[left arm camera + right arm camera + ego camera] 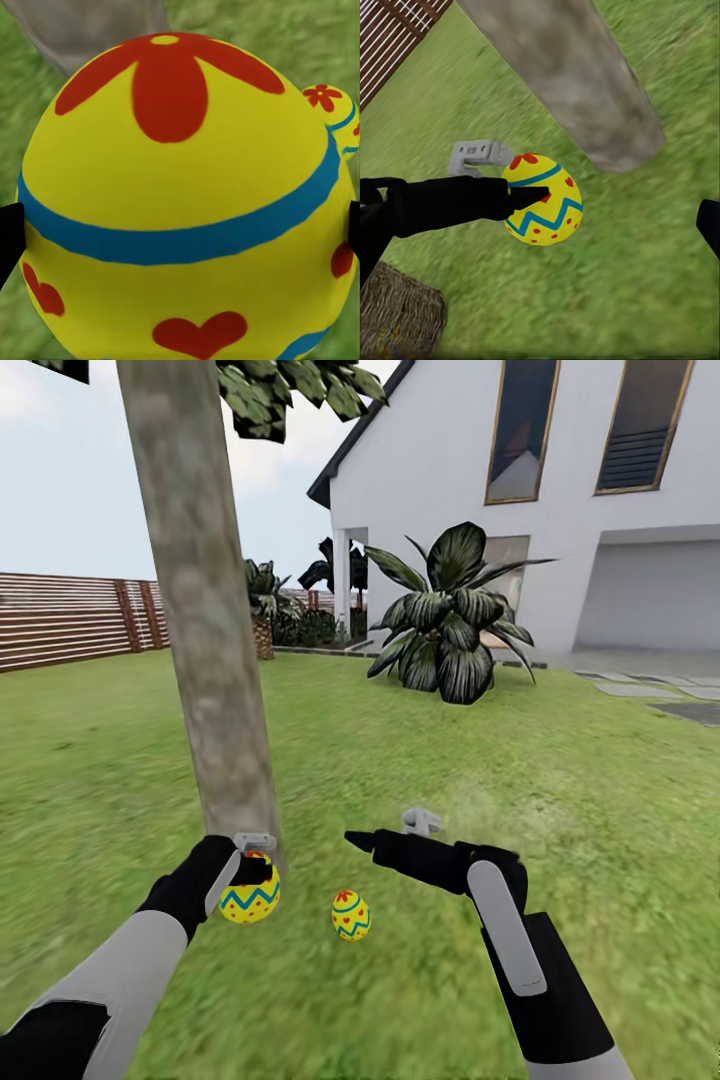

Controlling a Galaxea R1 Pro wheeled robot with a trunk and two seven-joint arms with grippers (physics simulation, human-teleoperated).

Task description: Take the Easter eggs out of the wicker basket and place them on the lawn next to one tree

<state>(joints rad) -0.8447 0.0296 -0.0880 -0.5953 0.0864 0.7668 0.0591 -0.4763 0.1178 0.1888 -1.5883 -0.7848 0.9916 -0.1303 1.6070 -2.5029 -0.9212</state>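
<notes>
One Easter egg (350, 915) lay on the lawn (560, 780) beside the tree (205, 660). The left gripper (250, 870) gripped a second egg (249, 898) at the trunk, unreleased; the right gripper (385, 838) hung open, empty. The third egg's whereabouts couldn't be told.

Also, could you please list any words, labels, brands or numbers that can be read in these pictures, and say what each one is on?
There is no readable text in any view.
The yellow egg with blue zigzag bands held in the left hand bears only red flowers and hearts, no letters.
The second yellow egg lying on the green lawn likewise shows patterns only.
The white house and the brown slatted fence carry no signs.
</notes>
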